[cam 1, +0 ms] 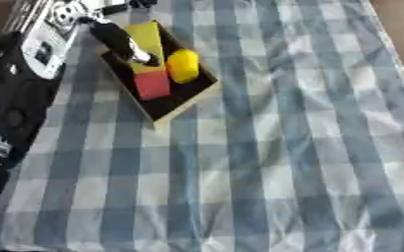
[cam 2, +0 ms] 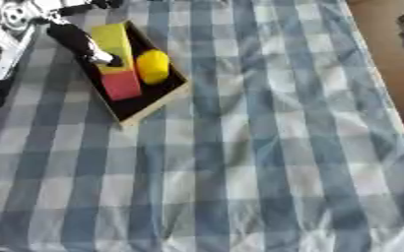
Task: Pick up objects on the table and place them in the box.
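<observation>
So our left hand (cam 1: 123, 43) hung over the box (cam 1: 188, 101), fingers wide open, holding nothing; yellow block (cam 1: 147, 39), red block (cam 1: 152, 84) and lemon-like yellow object (cam 1: 183, 65) sat right under it, packed in.

Evenly lit, soft and diffuse, no single source identifiable; no glare on the checked tablecloth (cam 1: 266, 162). Blurred throughout, worst toward the near edge of the cloth where check lines smear; only faint shading along cloth wrinkles right of the box (cam 1: 207, 93). Dark inside the box, contents soft-edged; black hardware left of the box nearly featureless, white patches on it slightly washed out.
</observation>
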Action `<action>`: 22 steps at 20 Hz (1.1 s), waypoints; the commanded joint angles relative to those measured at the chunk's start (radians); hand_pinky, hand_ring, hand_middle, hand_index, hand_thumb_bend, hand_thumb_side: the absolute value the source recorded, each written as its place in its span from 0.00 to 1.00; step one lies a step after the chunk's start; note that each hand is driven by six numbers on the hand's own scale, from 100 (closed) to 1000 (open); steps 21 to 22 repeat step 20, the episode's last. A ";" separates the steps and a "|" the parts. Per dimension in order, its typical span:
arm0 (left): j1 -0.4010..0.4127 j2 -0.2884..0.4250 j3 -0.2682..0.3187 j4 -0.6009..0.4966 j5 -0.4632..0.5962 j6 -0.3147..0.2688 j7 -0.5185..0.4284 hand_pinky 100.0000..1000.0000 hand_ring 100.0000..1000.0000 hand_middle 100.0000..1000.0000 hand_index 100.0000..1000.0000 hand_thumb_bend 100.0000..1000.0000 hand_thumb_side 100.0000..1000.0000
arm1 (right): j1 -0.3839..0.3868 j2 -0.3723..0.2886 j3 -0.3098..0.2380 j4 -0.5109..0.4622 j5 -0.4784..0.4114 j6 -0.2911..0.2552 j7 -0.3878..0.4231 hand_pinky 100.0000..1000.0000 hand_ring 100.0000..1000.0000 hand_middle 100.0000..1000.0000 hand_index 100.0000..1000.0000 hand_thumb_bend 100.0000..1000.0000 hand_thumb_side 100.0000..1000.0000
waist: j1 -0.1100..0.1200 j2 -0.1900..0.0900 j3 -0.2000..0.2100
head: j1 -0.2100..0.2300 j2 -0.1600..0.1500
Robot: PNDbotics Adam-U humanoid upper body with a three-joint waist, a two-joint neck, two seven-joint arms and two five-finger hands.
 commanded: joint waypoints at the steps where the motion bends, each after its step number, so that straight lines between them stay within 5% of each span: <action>1: -0.030 0.030 0.015 -0.049 0.006 0.002 0.012 0.98 0.98 0.90 0.99 0.56 0.26 | -0.008 -0.020 -0.012 -0.002 0.004 -0.002 0.000 0.95 0.88 0.77 0.78 0.00 0.45 | 0.013 -0.028 0.000 | -0.002 -0.007; 3: -0.030 0.034 0.024 -0.083 0.028 0.001 0.021 0.97 0.97 0.89 0.97 0.49 0.25 | -0.007 -0.020 -0.014 -0.002 0.004 -0.002 -0.002 0.95 0.88 0.77 0.78 0.00 0.45 | 0.012 -0.029 0.000 | -0.003 -0.006; 8: -0.065 0.071 0.109 -0.205 0.103 0.027 0.090 0.88 0.87 0.79 0.81 0.02 0.18 | -0.001 -0.021 -0.027 -0.007 -0.002 -0.003 -0.017 0.95 0.88 0.77 0.78 0.00 0.45 | 0.006 -0.032 0.008 | -0.010 0.004; 12: -0.087 0.117 0.211 -0.309 0.167 0.022 0.153 0.83 0.80 0.75 0.78 0.00 0.19 | 0.006 -0.024 -0.044 -0.018 -0.014 -0.006 -0.037 0.95 0.88 0.77 0.78 0.00 0.46 | 0.001 -0.040 0.018 | -0.018 0.005; 18: 0.037 0.253 0.364 -0.463 0.262 0.002 0.248 0.81 0.78 0.73 0.78 0.00 0.26 | 0.040 -0.036 -0.076 -0.041 -0.033 -0.016 -0.079 0.95 0.88 0.77 0.79 0.00 0.47 | -0.005 -0.047 0.035 | -0.041 0.006; 22: 0.084 0.288 0.400 -0.511 0.292 0.023 0.278 0.80 0.77 0.72 0.77 0.00 0.29 | 0.053 -0.038 -0.088 -0.050 -0.039 -0.023 -0.101 0.95 0.88 0.77 0.79 0.00 0.48 | -0.010 -0.046 0.040 | -0.050 0.006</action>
